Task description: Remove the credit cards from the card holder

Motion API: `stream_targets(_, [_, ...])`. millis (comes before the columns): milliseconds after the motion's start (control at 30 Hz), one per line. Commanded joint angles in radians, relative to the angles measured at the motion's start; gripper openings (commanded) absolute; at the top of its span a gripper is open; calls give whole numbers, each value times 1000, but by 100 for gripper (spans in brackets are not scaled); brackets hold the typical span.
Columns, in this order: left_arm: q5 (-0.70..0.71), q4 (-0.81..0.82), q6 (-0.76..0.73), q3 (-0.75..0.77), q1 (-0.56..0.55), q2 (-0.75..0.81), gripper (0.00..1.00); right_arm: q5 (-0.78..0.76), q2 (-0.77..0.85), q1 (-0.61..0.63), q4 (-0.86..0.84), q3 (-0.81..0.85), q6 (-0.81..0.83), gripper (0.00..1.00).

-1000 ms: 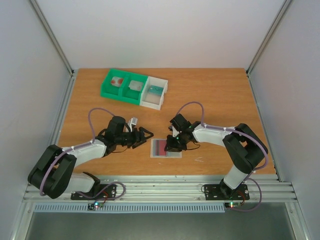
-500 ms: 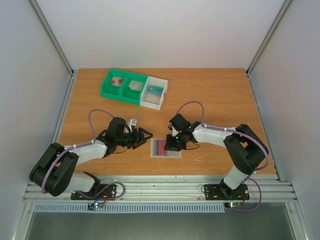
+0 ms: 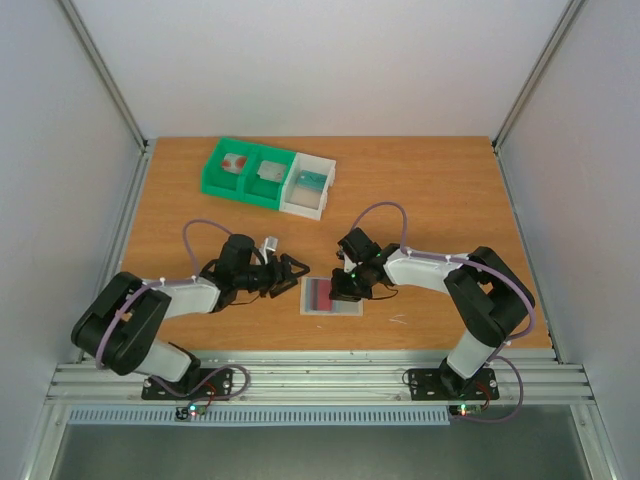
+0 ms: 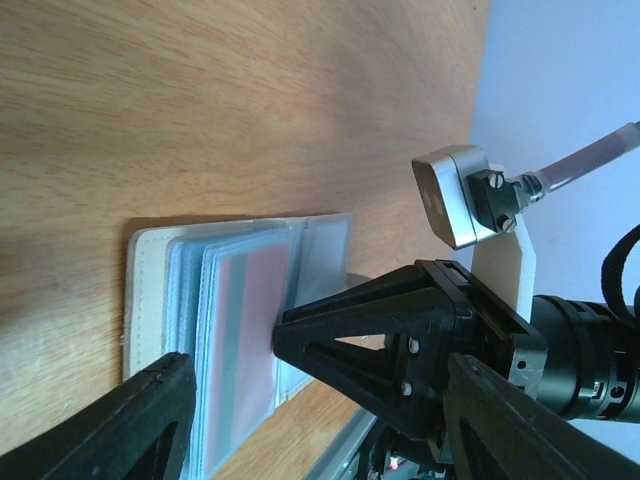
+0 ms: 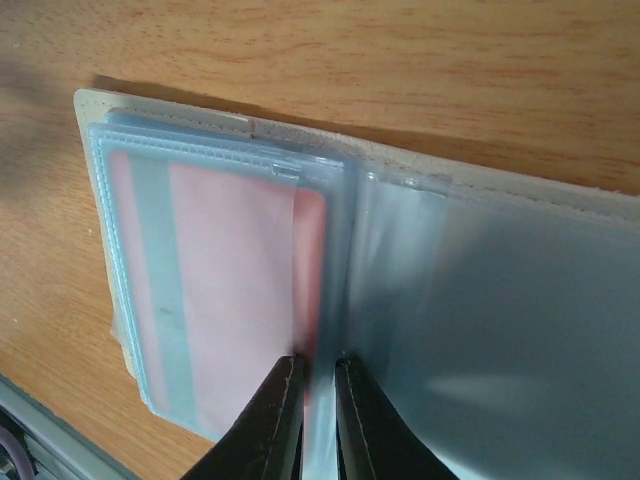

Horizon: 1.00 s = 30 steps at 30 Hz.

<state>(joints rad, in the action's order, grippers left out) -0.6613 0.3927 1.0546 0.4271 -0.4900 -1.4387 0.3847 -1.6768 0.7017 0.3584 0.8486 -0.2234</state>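
The card holder [image 3: 333,296] lies open on the table near the front, a pale blue-grey sleeve on a cream backing. A dark red credit card [image 5: 312,250] sticks a little way out of the left panel toward the fold. My right gripper [image 5: 319,372] is shut on that exposed card edge, fingers almost together. My left gripper [image 4: 232,352] is open at the holder's [image 4: 230,290] left panel. Its upper fingertip [image 4: 280,340] hangs above the sleeve over the card, and its lower finger [image 4: 150,405] is off the near edge.
A green-and-white compartment tray [image 3: 300,197] stands at the back left, with a white, red-marked card [image 3: 234,163] in its leftmost compartment. The table's front edge and metal rail [image 3: 320,375] run just in front of the holder. Both arms crowd the holder from either side.
My left gripper has hardly moved, its fingertip still near the holder's left panel. My right gripper's fingers have drawn closer together on the card edge. The holder has not shifted.
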Motion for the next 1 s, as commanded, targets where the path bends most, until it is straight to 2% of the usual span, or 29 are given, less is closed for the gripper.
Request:
stream_targets(0, [-44, 192, 65, 1, -11, -52, 68, -57, -20, 7, -13, -23, 19, 12])
stream_targets(133, [-52, 250, 92, -1, -20, -91, 68, -73, -16, 7, -22, -44, 19, 11])
stream_targets(967, [-19, 241, 56, 44, -84, -216, 68, -44, -13, 7, -77, -91, 2, 11])
